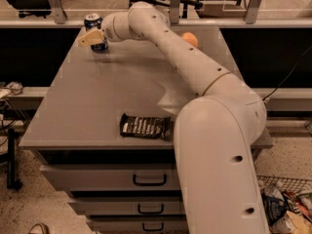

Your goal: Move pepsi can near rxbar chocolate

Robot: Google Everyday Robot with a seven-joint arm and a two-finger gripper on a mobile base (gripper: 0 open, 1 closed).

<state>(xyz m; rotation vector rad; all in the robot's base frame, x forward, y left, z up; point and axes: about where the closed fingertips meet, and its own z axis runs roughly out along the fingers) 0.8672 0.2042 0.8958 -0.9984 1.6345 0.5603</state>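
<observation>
Gripper: the tan gripper (pixel 90 37) sits at the upper left of the frame, at the far left corner of the table, pressed up against the front of the can. Whether it is open or clamped on the can cannot be told.
Pepsi can: the pepsi can (pixel 93 21) stands upright at that far corner, its silver top showing above the gripper, which partly covers its blue side.
Arm: the cream-coloured arm (pixel 185 55) stretches diagonally from the lower right of the frame up to the upper left, reaching across the whole table because the can stands at the corner farthest from the robot.
Rxbar chocolate: the rxbar chocolate (pixel 145 126) lies flat near the front edge of the table, lower centre of the frame, well apart from the can (this is the spot the can is meant to end up beside).
Orange: an orange (pixel 190 39) rests at the back of the table, partly hidden behind the arm.
Table: a grey table (pixel 97 91) with drawers (pixel 148 179) beneath.
Stage, as a judgement: the can looks about to be grasped; the carry toward the bar is not yet done.
</observation>
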